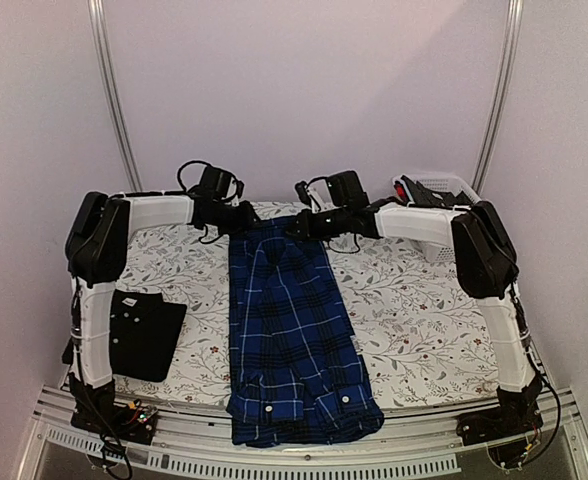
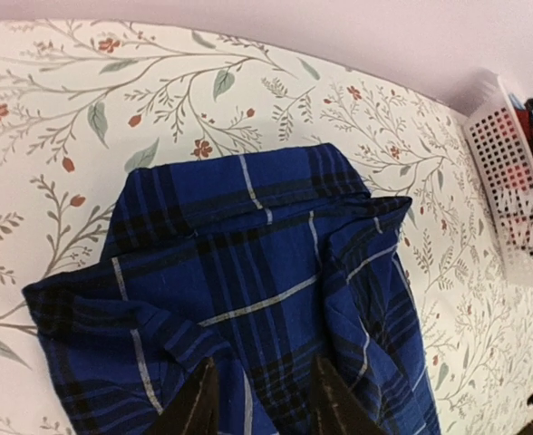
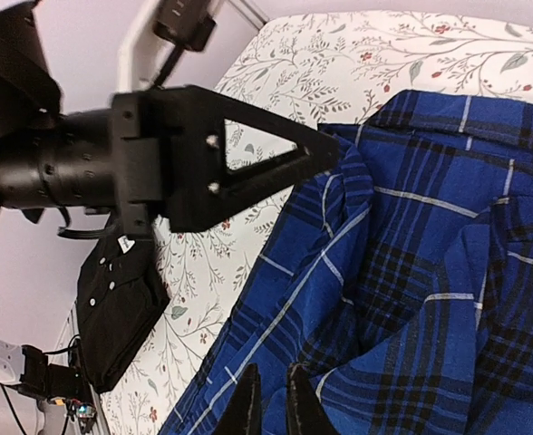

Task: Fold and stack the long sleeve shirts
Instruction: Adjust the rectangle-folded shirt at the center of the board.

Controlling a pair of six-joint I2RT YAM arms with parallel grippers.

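Observation:
The blue plaid shirt (image 1: 294,330) lies as a long strip down the middle of the table, its near end with two white buttons hanging over the front edge. Both grippers are at its far end. My left gripper (image 1: 246,217) (image 2: 265,399) has its fingers apart, tips in the air above the plaid cloth (image 2: 248,263). My right gripper (image 1: 302,224) (image 3: 271,403) has its fingers almost together, with nothing between them. The black shirt (image 1: 144,333) (image 3: 112,308) lies folded at the near left, small white buttons showing.
A white lattice basket (image 1: 439,188) (image 2: 511,190) with red and dark cloth in it stands at the far right corner. The table wears a floral sheet (image 1: 414,300). The left arm's finger (image 3: 248,168) crosses the right wrist view just above the shirt.

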